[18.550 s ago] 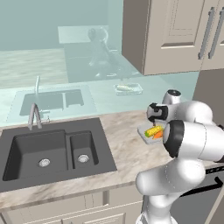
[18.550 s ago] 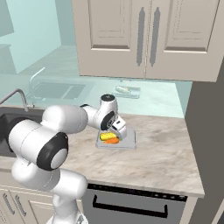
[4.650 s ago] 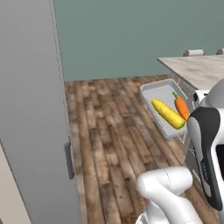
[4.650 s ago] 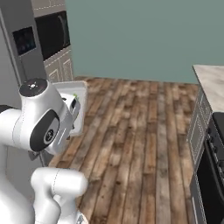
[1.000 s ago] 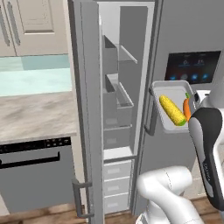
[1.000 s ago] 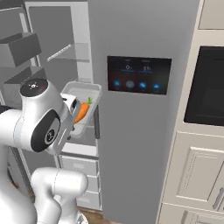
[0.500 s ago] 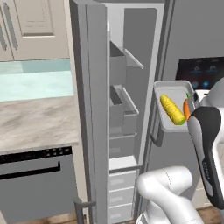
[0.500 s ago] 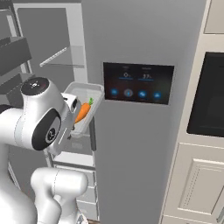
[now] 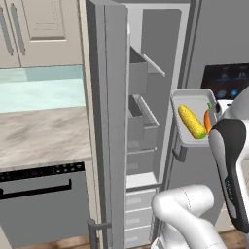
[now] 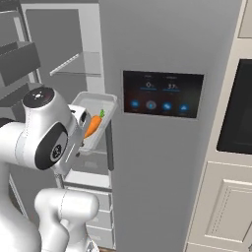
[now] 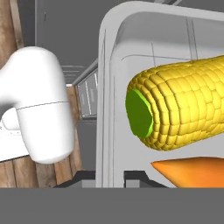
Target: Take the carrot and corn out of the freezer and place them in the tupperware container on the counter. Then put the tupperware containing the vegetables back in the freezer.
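Two-finger gripper [image 11: 110, 177] clamped on the rim of a shallow translucent pale-grey tupperware container [image 9: 187, 99], yellow corn cob [image 9: 192, 122] and orange carrot [image 10: 91, 125] inside, held before the open grey freezer [image 9: 146, 112]

The tupperware container [image 9: 190, 97] I carry holds the corn [image 9: 191, 122] and the carrot [image 9: 208, 121] side by side, carrot at three o'clock of the corn in my left base view.
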